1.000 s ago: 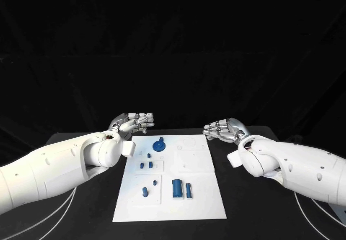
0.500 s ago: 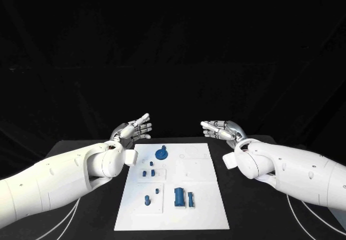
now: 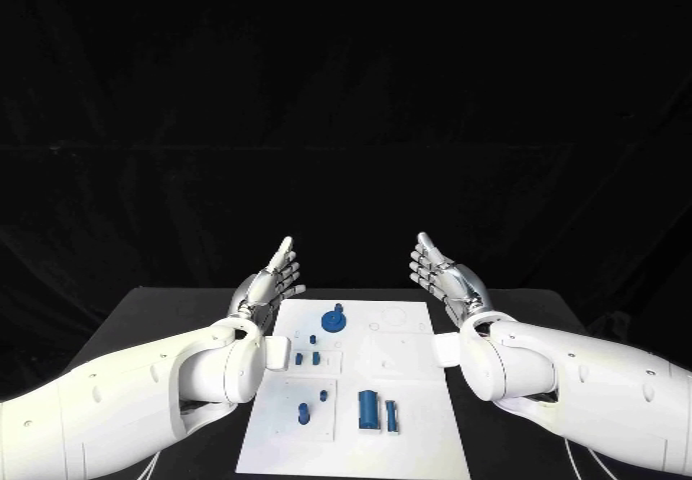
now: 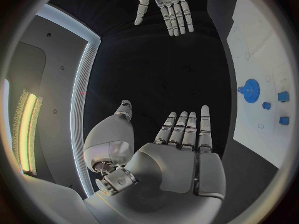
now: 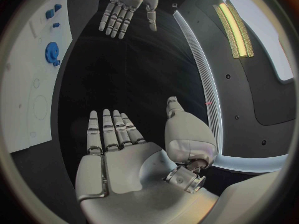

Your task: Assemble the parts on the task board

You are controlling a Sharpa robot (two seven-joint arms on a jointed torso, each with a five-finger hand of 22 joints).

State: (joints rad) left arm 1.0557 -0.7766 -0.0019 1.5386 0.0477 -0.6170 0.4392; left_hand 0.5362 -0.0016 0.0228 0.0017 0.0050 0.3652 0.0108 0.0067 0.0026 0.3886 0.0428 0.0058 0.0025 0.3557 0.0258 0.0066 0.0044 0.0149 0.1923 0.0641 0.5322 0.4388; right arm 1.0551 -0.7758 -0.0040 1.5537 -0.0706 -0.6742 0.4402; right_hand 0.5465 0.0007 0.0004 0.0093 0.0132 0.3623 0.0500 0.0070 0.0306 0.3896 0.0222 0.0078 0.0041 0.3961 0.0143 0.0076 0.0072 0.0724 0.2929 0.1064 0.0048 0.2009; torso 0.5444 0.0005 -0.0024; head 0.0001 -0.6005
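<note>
Head view: the left hand [image 3: 270, 282] and the right hand [image 3: 441, 276] are raised above the far end of the counter [image 3: 173, 310], one on each side of the task board [image 3: 411, 430]. Both are flat, fingers straight and together, holding nothing. The task board is a smooth white rectangular plate lying in the middle of the black counter, between the two white arms. On it lie a blue gear [image 3: 335, 320] near the far end, several small blue pieces [image 3: 307, 357] in the middle, and two upright blue blocks [image 3: 378, 411] toward the near end.

Left wrist view: the left hand [image 4: 177, 154] shows a silver metal palm with extended fingers [image 4: 204, 127], empty. The right hand [image 4: 166, 5] hangs opposite, also spread. The white board [image 4: 264, 45] carries the toothed gear [image 4: 251, 90].

Right wrist view: the right hand [image 5: 121, 159] is flat and empty; the left hand [image 5: 127, 5] faces it. The board [image 5: 34, 50] bears the gear [image 5: 52, 52].
</note>
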